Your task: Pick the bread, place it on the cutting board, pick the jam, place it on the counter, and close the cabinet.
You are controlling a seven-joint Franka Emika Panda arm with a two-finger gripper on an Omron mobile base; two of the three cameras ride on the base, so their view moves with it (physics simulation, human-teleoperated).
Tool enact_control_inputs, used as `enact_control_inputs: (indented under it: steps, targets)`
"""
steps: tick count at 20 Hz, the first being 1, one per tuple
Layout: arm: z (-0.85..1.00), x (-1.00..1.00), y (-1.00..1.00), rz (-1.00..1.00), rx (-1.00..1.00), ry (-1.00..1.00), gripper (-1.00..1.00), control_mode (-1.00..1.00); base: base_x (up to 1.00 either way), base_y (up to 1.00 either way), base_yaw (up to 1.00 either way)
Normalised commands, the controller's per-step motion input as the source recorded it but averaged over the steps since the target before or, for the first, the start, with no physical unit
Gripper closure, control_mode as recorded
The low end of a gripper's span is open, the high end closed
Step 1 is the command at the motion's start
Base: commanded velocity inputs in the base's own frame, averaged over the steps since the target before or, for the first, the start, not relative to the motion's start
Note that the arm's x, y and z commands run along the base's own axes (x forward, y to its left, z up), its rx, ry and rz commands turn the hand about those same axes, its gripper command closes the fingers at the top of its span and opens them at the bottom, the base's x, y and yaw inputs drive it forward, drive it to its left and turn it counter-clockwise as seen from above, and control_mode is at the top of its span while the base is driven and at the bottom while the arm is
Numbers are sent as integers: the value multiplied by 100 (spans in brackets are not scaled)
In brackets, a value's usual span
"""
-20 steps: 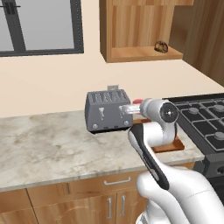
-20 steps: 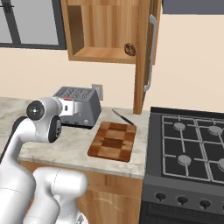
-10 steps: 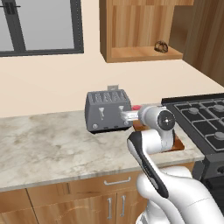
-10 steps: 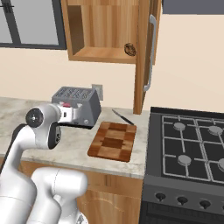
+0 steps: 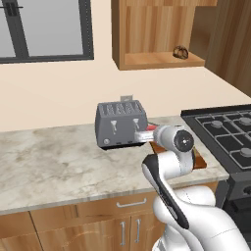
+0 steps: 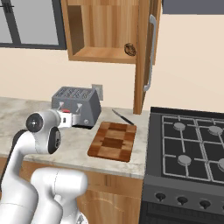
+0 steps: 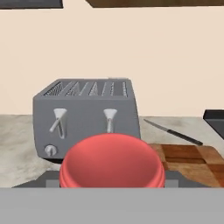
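Note:
The jam (image 7: 112,164), a red jar seen end-on, sits low in the hand view with my gripper (image 7: 112,183) shut on it. From the base, the gripper (image 5: 146,135) (image 6: 65,118) hangs just above the counter (image 5: 54,157) in front of the toaster (image 5: 120,122), a sliver of the red jam (image 5: 151,128) showing at its tip. The bread (image 5: 180,51) (image 6: 129,49) lies on the shelf of the open cabinet (image 5: 147,34). The cutting board (image 6: 111,141) lies bare on the counter to the gripper's right; in the left base view my arm hides most of the board (image 5: 201,162).
The grey toaster (image 6: 76,105) (image 7: 87,116) stands straight ahead of the hand. A knife (image 6: 122,117) (image 7: 173,131) lies behind the board. The cabinet door (image 6: 146,52) hangs open above the stove's edge. The stove (image 6: 192,144) is to the right.
The arm has sunk a little, bringing the hand and the jam lower in front of the toaster. Bread, board and cabinet door have not moved.

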Motion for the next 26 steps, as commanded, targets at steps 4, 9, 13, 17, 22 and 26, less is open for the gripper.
enact_control_inputs:
  steps: [4, 9, 13, 17, 22, 26]
  targets:
    - [-21, -4, 4, 0, 0, 2, 100, -100, 0, 0, 0]
    - [-20, -2, 3, 0, 0, 3, 100, -100, 0, 0, 0]
    - [-19, 0, 2, 0, 0, 3, 100, -100, 0, 0, 0]
    - [-23, 0, 6, 0, 0, 3, 100, -100, 0, 0, 0]
    - [-25, 0, 11, 0, 0, 4, 100, -100, 0, 0, 0]
    - [-31, 0, 13, 0, 0, 2, 100, -100, 0, 0, 0]
